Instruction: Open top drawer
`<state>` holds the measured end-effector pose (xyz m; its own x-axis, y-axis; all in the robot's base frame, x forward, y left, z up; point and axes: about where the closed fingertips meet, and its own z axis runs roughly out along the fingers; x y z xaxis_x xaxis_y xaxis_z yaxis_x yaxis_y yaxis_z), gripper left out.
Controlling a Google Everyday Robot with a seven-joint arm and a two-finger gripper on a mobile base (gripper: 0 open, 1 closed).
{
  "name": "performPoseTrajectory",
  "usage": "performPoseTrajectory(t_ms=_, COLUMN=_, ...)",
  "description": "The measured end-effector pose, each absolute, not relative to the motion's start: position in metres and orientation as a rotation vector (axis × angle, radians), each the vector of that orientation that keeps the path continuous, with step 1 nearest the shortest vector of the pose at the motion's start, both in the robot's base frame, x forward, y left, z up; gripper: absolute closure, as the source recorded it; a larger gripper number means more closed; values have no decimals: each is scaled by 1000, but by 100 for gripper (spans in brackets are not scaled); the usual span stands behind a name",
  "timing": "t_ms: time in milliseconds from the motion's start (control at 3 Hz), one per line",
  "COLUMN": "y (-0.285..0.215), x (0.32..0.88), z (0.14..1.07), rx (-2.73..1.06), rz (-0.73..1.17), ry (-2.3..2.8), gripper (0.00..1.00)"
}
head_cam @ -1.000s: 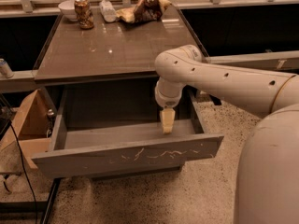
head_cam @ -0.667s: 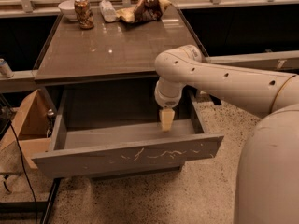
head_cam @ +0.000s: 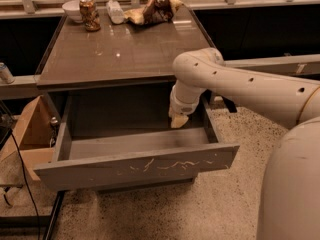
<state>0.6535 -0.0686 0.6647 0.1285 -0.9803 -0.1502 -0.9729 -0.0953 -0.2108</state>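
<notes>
The top drawer (head_cam: 140,167) is a wide grey handleless drawer with white scratch marks across its front. It stands pulled far out from under the grey table (head_cam: 120,49), and its inside looks bare. My gripper (head_cam: 179,121) hangs from the white arm over the drawer's right rear part, above the drawer floor, not touching the front panel. The lower drawer fronts are hidden behind the open drawer.
On the table's far edge stand a white bowl (head_cam: 73,9), a brown can (head_cam: 89,14), a white bottle lying down (head_cam: 115,11) and a crumpled brown bag (head_cam: 155,9). A cardboard box (head_cam: 27,134) sits left of the drawer. Speckled floor lies in front.
My gripper has hardly moved and is still over the drawer's rear right. The drawer stays open.
</notes>
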Motion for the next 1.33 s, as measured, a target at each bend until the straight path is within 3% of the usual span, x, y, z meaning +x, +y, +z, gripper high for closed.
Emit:
performPoseTrajectory(t_ms=333, y=-76, x=649, z=671, rx=-2111, rz=65, ry=1911, gripper=86)
performPoseTrajectory(t_ms=667, y=-82, x=643, z=675, rx=-2084, rz=179, ry=1911, gripper=100)
performPoseTrajectory(t_ms=1333, y=-91, x=625, z=674, rx=-2062, rz=297, ry=1920, gripper=100)
